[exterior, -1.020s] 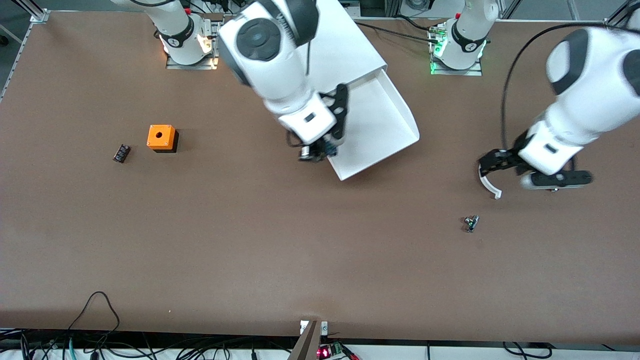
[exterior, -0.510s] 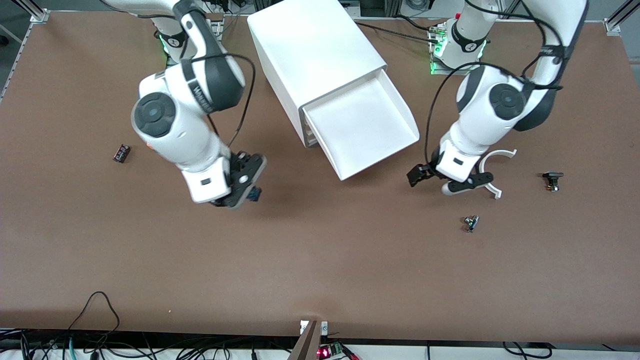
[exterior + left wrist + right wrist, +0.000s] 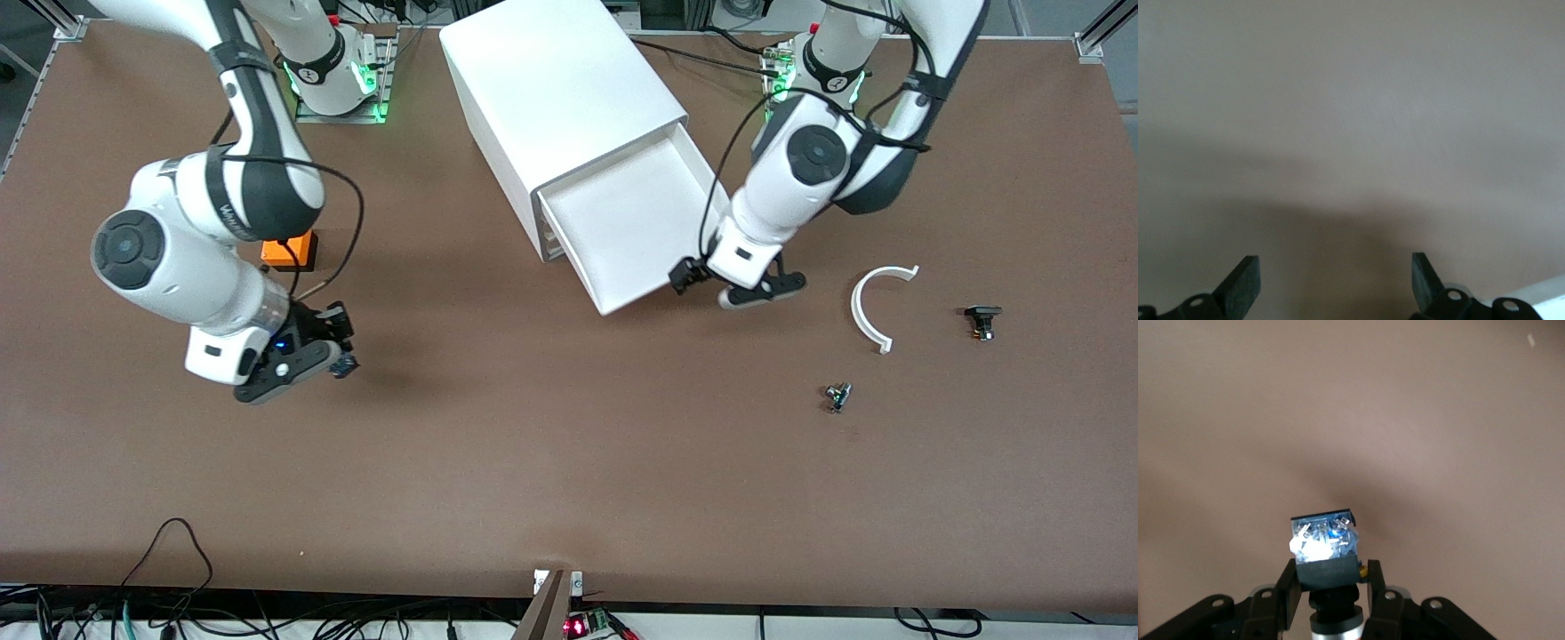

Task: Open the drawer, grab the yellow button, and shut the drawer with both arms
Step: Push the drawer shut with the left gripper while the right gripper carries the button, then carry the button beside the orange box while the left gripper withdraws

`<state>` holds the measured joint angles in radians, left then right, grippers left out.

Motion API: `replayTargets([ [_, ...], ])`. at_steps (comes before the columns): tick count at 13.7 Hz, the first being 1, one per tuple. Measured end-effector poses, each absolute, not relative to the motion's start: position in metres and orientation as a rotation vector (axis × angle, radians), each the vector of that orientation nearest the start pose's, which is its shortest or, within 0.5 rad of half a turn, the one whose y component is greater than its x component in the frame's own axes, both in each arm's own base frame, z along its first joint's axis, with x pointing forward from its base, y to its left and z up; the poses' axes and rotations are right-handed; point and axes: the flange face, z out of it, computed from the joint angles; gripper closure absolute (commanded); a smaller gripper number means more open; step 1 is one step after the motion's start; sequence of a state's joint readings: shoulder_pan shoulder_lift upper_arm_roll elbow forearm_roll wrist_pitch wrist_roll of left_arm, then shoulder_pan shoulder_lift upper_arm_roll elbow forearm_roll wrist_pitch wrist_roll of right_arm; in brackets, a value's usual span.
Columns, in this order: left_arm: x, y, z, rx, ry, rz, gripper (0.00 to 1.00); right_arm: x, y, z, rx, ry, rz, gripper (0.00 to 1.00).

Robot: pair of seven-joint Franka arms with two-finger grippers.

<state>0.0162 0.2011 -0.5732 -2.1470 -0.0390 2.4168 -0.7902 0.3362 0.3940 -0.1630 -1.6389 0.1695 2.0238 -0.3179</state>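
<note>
The white cabinet [image 3: 560,80] lies with its uppermost drawer [image 3: 640,222] pulled out; the tray looks empty. My right gripper [image 3: 307,351] is shut on the button [image 3: 340,363] and holds it over bare table close to the orange box. In the right wrist view the button [image 3: 1327,550] shows a black body with a blue, shiny end between the fingers [image 3: 1286,590], and a bit of orange at one side. My left gripper [image 3: 731,286] is open and empty at the open drawer's front corner; in its wrist view the gripper [image 3: 1333,283] is over bare table.
An orange box with a hole [image 3: 289,251] stands partly hidden by the right arm. A white curved piece [image 3: 876,307] and two small dark parts [image 3: 981,320] [image 3: 837,396] lie toward the left arm's end. A white edge [image 3: 1545,293] shows beside the left fingers.
The right arm has carried the button from the drawer toward its own end of the table. The left gripper has moved from the curved piece to the drawer's front corner.
</note>
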Motion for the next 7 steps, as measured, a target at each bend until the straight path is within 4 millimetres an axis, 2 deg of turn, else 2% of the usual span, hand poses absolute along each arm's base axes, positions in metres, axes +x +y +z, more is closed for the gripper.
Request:
replayTargets([
  [3,0.434,-0.346,0.336,-3.289,-0.257,0.032,0.00,0.626,0.072,0.352,-3.034,-0.513,0.139,0.74],
  [5,0.403,-0.370,0.336,-3.275,-0.139,0.071,0.00,0.611,0.051,0.323,-3.062,-0.492,0.170,0.74],
  [7,0.379,-0.386,0.334,-3.249,-0.049,0.120,0.00,0.601,0.037,0.298,-3.077,-0.507,0.092,0.73],
])
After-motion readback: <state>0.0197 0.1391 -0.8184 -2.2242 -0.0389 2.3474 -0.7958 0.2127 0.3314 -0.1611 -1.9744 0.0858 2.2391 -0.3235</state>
